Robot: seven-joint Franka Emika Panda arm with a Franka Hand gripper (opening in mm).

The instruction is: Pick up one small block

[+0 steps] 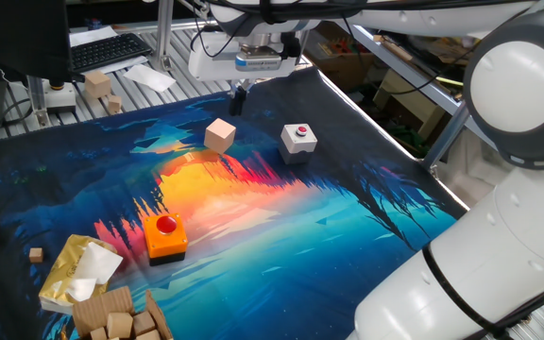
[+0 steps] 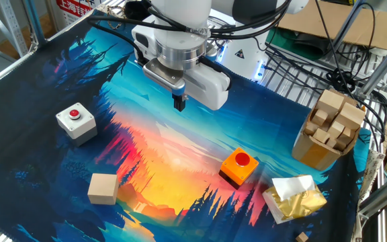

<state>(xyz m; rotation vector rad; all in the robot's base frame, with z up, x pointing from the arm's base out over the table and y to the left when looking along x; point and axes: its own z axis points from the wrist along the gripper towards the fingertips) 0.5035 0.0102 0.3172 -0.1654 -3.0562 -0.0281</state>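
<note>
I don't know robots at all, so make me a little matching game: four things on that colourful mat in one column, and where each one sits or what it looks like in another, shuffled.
Things:
1. small block
2. white box
3. orange box
4. gripper

Descriptions:
A. hangs in the air, holding nothing
B. plain pale wood, no button
C. bright body with a red button, near the crumpled yellow packet
D. pale body with a red button on top

Pairs: 1-B, 2-D, 3-C, 4-A
</note>
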